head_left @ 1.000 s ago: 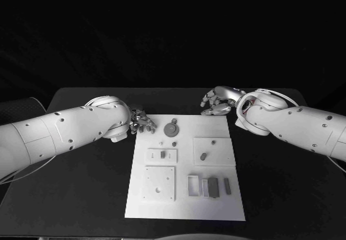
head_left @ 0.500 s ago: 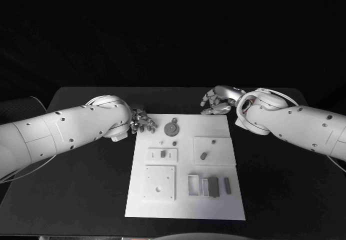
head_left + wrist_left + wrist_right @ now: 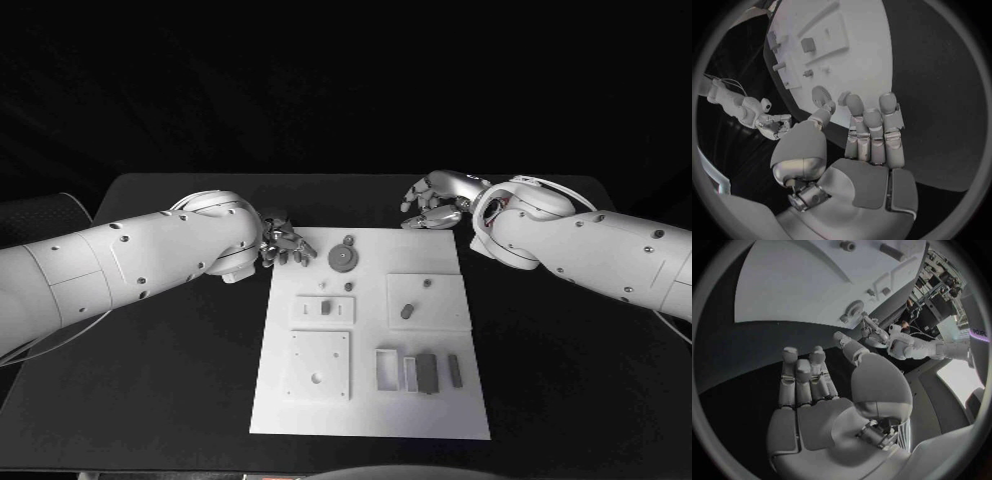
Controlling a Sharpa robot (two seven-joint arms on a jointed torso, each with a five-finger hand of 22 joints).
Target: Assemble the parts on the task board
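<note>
While both hands hover empty, fingers apart, at board [image 3: 368,400] far end, we judge assembly unstarted: left hand [image 3: 284,243] nearest round part [image 3: 343,258]; right hand [image 3: 437,203] over bench [image 3: 173,330]. Next: reach, grasp.

Left hand [image 3: 861,150] empty with fingers extended, fingertips at the task board [image 3: 861,65] edge, round part [image 3: 822,94] beside them

A black surface [image 3: 173,330] carries the white task board [image 3: 368,415], which lies flat at its middle, long side running from near edge toward far edge.
</note>
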